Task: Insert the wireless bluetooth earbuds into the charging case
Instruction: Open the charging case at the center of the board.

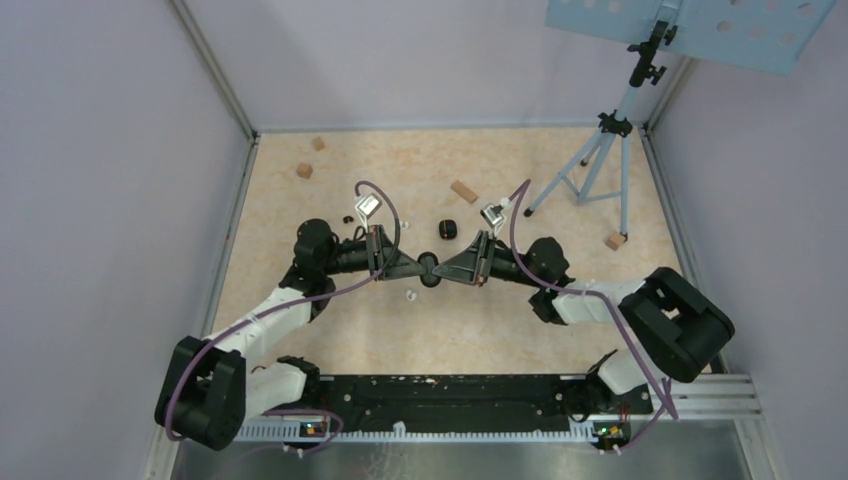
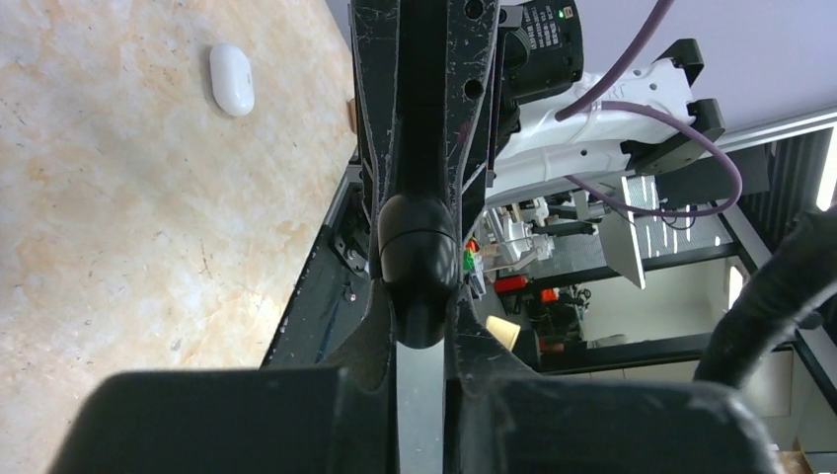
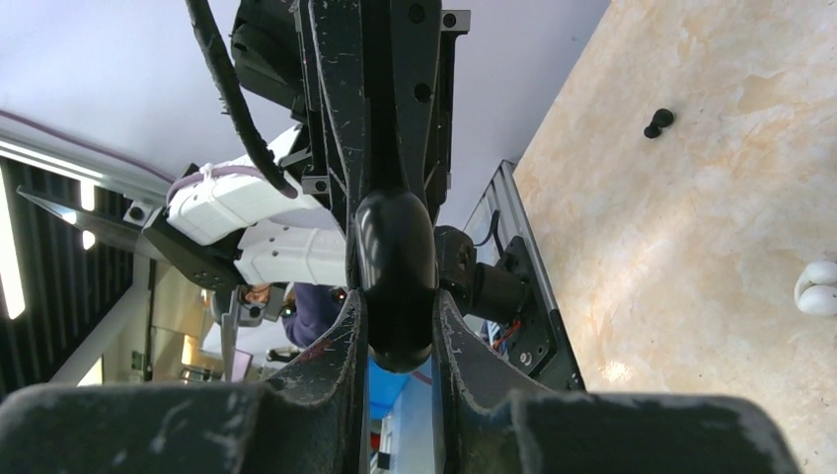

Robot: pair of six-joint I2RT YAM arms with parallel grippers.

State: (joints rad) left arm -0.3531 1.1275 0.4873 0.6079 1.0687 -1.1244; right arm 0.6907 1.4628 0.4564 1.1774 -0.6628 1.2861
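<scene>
**Black case pinched from both ends**

Left gripper (image 2: 421,321) closed down narrow, fingers pressed against both sides of the black case (image 2: 418,247). Right gripper (image 3: 397,326) just as narrow, clamped on the same case from the opposite end (the 2 sets of fingertips nearly meeting, case held up off the table (image 1: 480,330)). Lid open or closed: cannot tell.

On the table just on the near side of the left gripper's fingers, apart from the case: 1 small white earbud (image 1: 410,295). 2 rounded lobes at the edge of the right wrist view.

Seen from the right wrist, alone on the table and well apart from the case: 1 black earbud (image 3: 656,120), stem and bud plain to see.

Beside the left arm's wrist, on the far side: a small black bit (image 1: 348,218), too small to name. Just beyond the grippers: a black lump (image 1: 449,229).

Further out, 4 wooden blocks (image 1: 463,190) scattered toward the far edge and right side. At the far right corner, a tripod (image 1: 600,150).
</scene>
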